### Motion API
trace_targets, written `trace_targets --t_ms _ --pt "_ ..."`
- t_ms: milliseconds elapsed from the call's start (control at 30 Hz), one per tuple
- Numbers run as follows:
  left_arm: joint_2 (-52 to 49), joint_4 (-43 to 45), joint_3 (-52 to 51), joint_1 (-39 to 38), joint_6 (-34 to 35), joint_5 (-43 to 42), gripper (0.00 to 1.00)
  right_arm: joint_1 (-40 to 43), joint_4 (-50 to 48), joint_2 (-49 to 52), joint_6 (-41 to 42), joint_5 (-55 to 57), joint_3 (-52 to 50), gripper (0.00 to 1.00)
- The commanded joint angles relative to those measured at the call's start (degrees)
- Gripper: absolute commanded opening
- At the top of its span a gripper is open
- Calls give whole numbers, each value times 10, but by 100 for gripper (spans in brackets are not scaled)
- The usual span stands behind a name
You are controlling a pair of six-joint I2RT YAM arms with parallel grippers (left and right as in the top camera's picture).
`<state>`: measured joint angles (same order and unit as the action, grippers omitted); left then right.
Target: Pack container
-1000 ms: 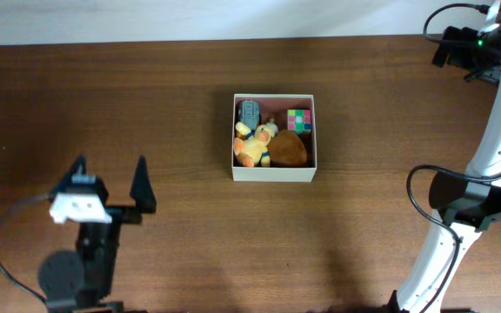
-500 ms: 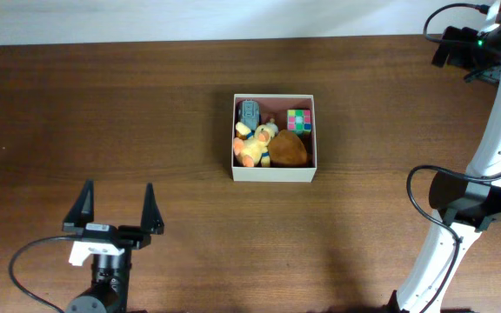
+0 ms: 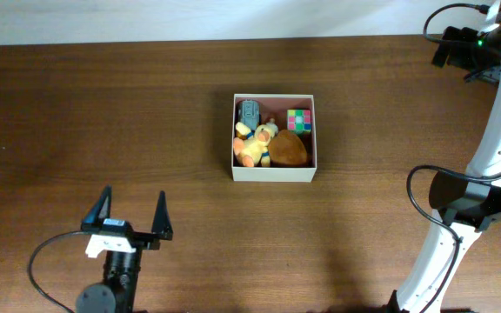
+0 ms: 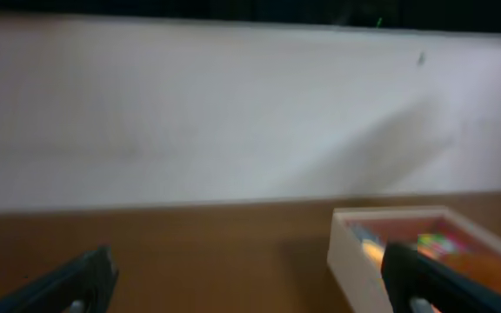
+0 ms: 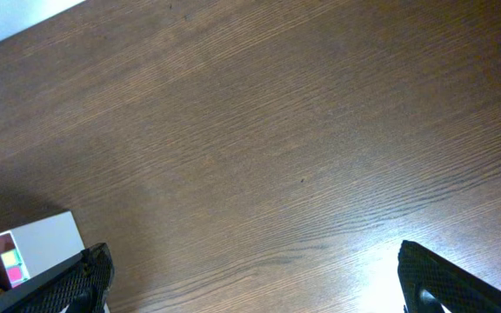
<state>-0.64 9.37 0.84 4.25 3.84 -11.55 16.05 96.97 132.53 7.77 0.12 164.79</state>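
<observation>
The container [image 3: 274, 174], a white-walled square box, stands at the table's middle. It holds a yellow plush duck [image 3: 252, 146], a brown toy [image 3: 290, 151], a colour cube [image 3: 298, 120] and a grey toy [image 3: 249, 110]. My left gripper [image 3: 133, 210] is open and empty near the front edge, far to the container's front left. In the left wrist view the gripper [image 4: 250, 291] points at the far wall, and the container [image 4: 355, 252] is blurred on the right. My right gripper [image 5: 255, 296] is open and empty over bare wood at the far right. The container's corner [image 5: 42, 235] shows at its lower left.
The right arm's white links [image 3: 494, 139] run down the table's right side with black cables. A pale wall [image 4: 233, 113] lies beyond the table's far edge.
My left arm has drawn back toward the front edge and shifted right, its open gripper turning to point at the far wall. The right arm and the container have not moved.
</observation>
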Motion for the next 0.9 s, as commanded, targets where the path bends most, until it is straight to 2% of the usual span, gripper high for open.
trace_targets --t_ms 0,233,867 --pt "4 -47 -3 -2 -13 21 99 1 3 0 5 0 4 99" --pt "4 -134 -3 -2 -48 31 99 1 3 0 5 0 4 99" --pt "3 -133 -3 -2 -52 37 99 1 3 0 5 -1 4 99"
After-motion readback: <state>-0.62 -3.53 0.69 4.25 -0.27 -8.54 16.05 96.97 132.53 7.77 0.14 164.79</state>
